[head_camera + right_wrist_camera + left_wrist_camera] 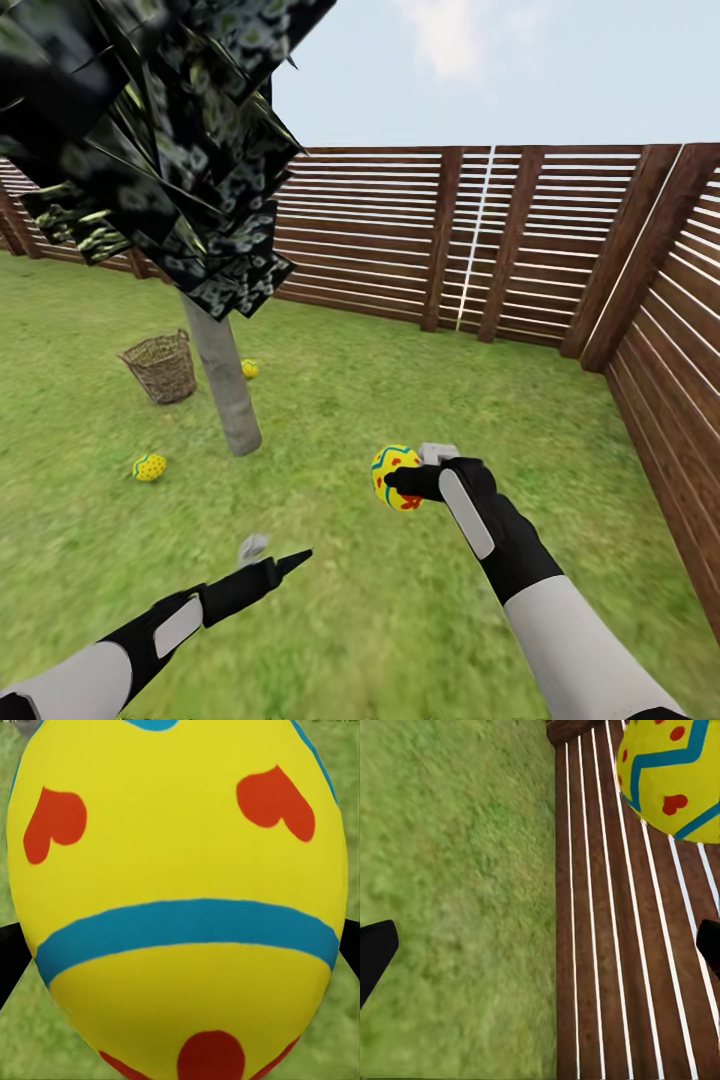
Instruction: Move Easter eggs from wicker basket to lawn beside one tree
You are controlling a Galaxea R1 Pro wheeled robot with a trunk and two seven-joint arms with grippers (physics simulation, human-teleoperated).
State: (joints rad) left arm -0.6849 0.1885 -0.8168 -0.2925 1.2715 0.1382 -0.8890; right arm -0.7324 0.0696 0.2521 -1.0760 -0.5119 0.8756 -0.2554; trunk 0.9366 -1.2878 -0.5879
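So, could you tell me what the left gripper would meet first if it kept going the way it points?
Most likely the wooden fence, which lies ahead between the left gripper's fingers, beyond the grass. The egg in the right gripper sits off that line, though depth is unclear.

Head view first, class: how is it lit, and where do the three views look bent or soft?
Head view: flat daylight, no cast shadows; fence slats fan outward from wide-angle distortion. Left wrist view: lawn smeared soft. Right wrist view: held egg looms huge yet sharp, grass behind it soft.
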